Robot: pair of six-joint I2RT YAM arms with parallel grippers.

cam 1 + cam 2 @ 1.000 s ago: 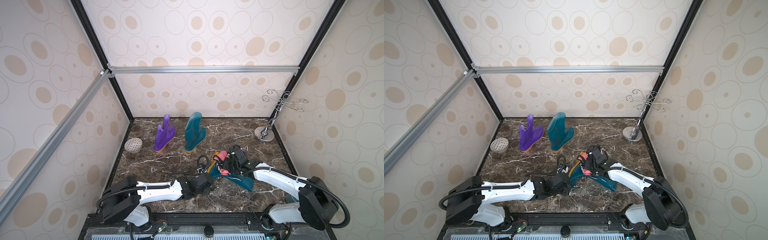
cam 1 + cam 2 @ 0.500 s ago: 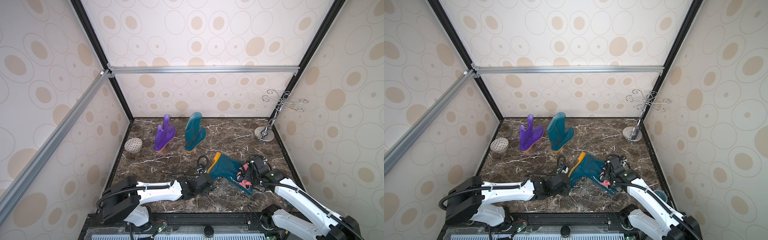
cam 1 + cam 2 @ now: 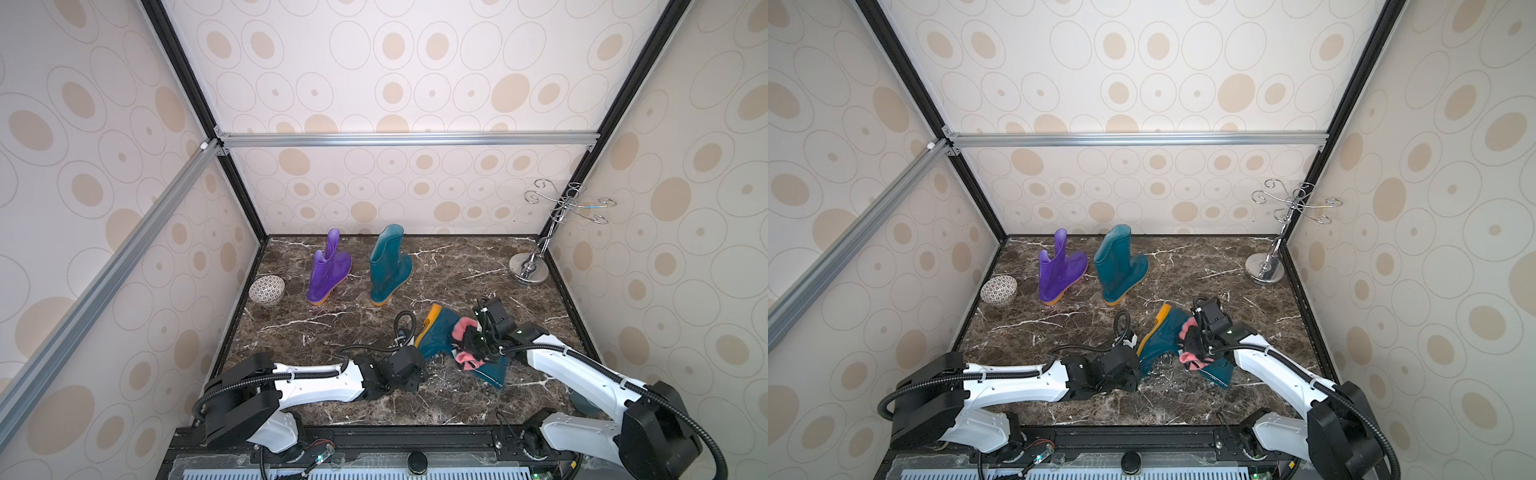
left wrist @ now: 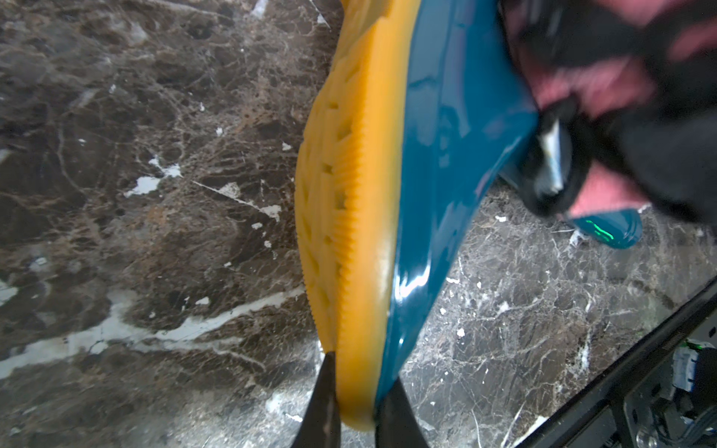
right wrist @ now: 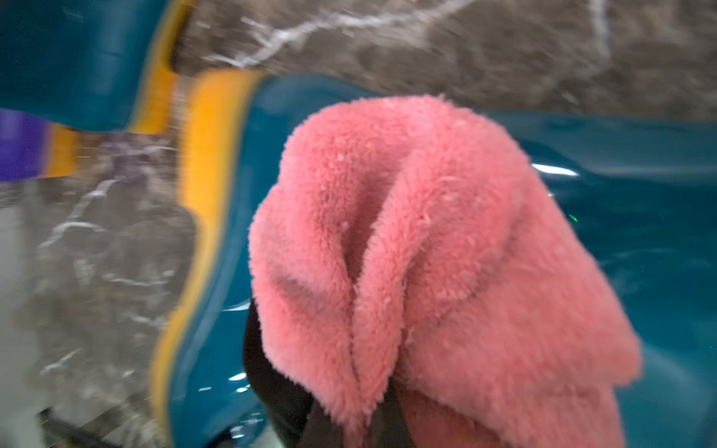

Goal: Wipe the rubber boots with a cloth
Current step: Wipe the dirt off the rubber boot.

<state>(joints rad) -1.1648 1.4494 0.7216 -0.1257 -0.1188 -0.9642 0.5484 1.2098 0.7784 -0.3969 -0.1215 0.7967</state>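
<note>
One teal rubber boot (image 3: pixel 438 338) (image 3: pixel 1160 338) lies on its side near the front of the marble floor. My left gripper (image 4: pixel 359 372) is shut on one end of its yellow sole (image 4: pixel 349 194), low beside the boot in both top views (image 3: pixel 415 363). My right gripper (image 5: pixel 357 419) is shut on the fluffy pink cloth (image 5: pixel 426 252) (image 3: pixel 466 331) and presses it onto the boot's ankle and shaft. A purple boot (image 3: pixel 328 270) (image 3: pixel 1061 270) and a second teal boot (image 3: pixel 388 266) (image 3: pixel 1119 266) stand upright near the back wall.
A patterned bowl (image 3: pixel 267 290) sits by the left wall. A chrome hook stand (image 3: pixel 528 270) occupies the back right corner. Patterned walls close three sides, and a black frame rail (image 4: pixel 620 380) runs along the front edge.
My right gripper swept the cloth from the boot's foot out to the shaft's open end and has come back to the ankle. The left gripper has kept its hold.
</note>
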